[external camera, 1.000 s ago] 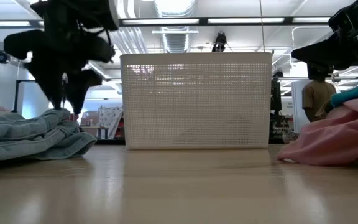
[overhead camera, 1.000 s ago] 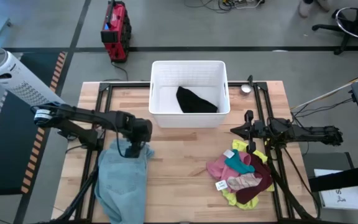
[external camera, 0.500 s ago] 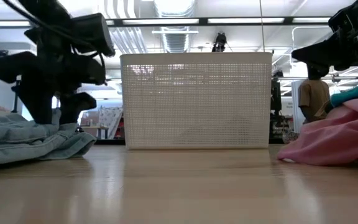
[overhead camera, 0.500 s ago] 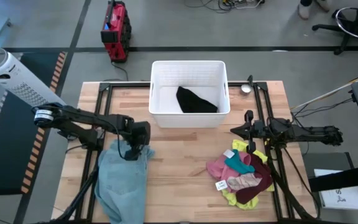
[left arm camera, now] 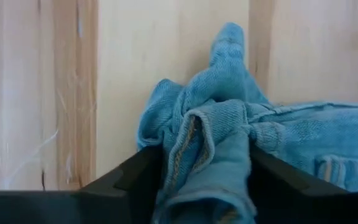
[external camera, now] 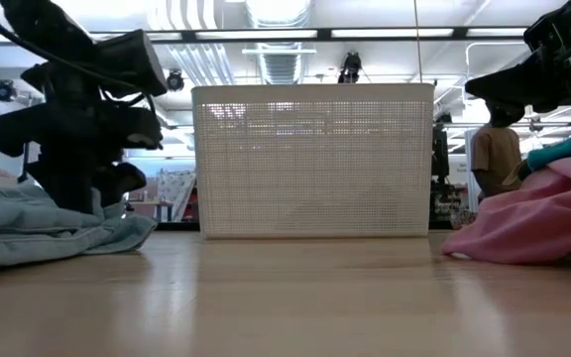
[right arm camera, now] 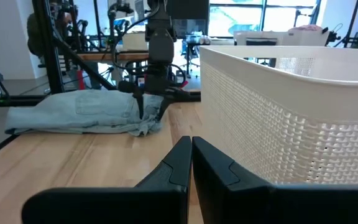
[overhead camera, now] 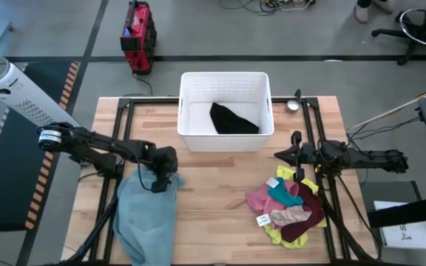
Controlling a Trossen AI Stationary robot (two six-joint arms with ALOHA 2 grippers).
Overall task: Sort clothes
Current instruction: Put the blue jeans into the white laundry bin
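Observation:
A light blue denim garment point(overhead camera: 146, 218) lies spread on the table's near left; it also shows in the low view point(external camera: 38, 223). My left gripper point(overhead camera: 161, 179) is down on its far right corner, closing on a bunched fold point(left arm camera: 207, 143). A black garment point(overhead camera: 231, 120) lies inside the white basket point(overhead camera: 225, 77). A pile of pink, teal, maroon and yellow garments point(overhead camera: 291, 208) lies at the near right. My right gripper point(overhead camera: 278, 155) is shut and empty, hovering beside the basket's near right corner, above the pile's far edge. My left gripper is closing on a bunched fold of the light blue garment point(left arm camera: 191, 162) between its two fingers point(left arm camera: 135, 177), several layers thick, at the garment's far right corner. The fingers come from above, pointing down. The garment lies on the table, slack.
The white basket stands at the table's far middle. A small round metal object point(overhead camera: 293, 105) lies at the far right. Bare wood point(overhead camera: 213, 192) lies between the blue garment and the pile. A person point(external camera: 504, 149) stands in the room behind.
My left gripper has gone down onto the far right corner of the light blue garment and a little toward the near edge. The cloth under it has bunched up between the fingers. My right arm has kept still.

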